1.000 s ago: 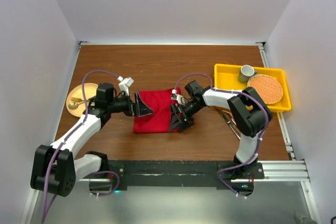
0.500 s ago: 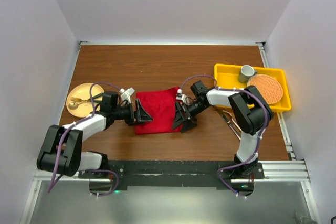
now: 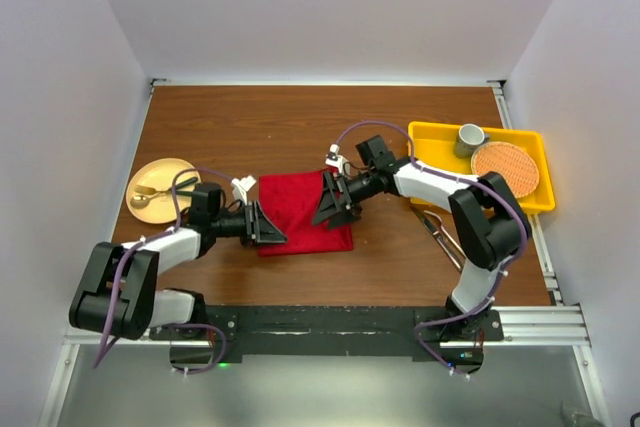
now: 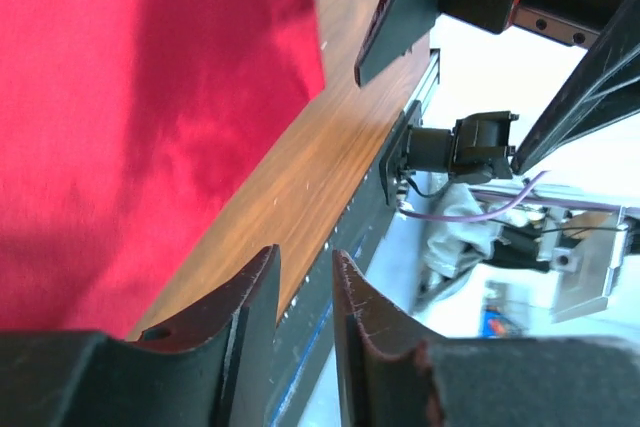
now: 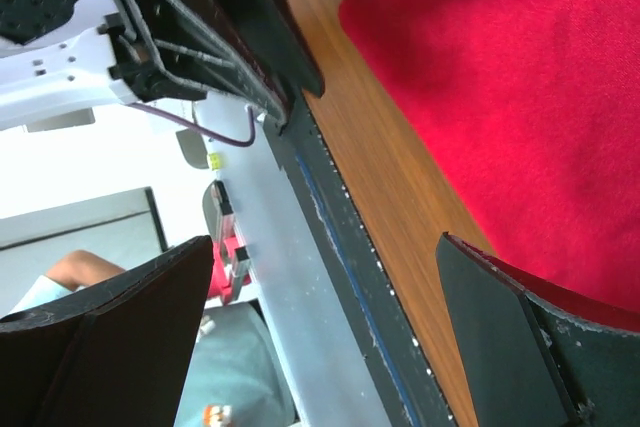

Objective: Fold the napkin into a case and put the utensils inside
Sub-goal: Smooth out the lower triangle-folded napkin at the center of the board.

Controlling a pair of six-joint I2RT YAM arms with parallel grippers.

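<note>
Brown wood covers the desk (image 3: 250,127), and the deep-red napkin (image 3: 300,219) lies flat near its middle as a rough rectangle. At the cloth's left edge sits the left hand (image 3: 264,224). In its wrist view the fingers (image 4: 250,317) stand close together with only a thin gap, bare wood showing between the tips and the napkin (image 4: 120,127) off to one side. The right hand (image 3: 330,201) is over the napkin's right side, its fingers (image 5: 110,337) spread wide apart and clamped on nothing. The utensils (image 3: 443,235) lie on the desk well to the right, partly under the right arm. Farther out, a yellow tray (image 3: 428,147) holds a cup (image 3: 470,137) and an orange woven mat (image 3: 505,169). A yellow plate (image 3: 140,175) sits at the left.
</note>
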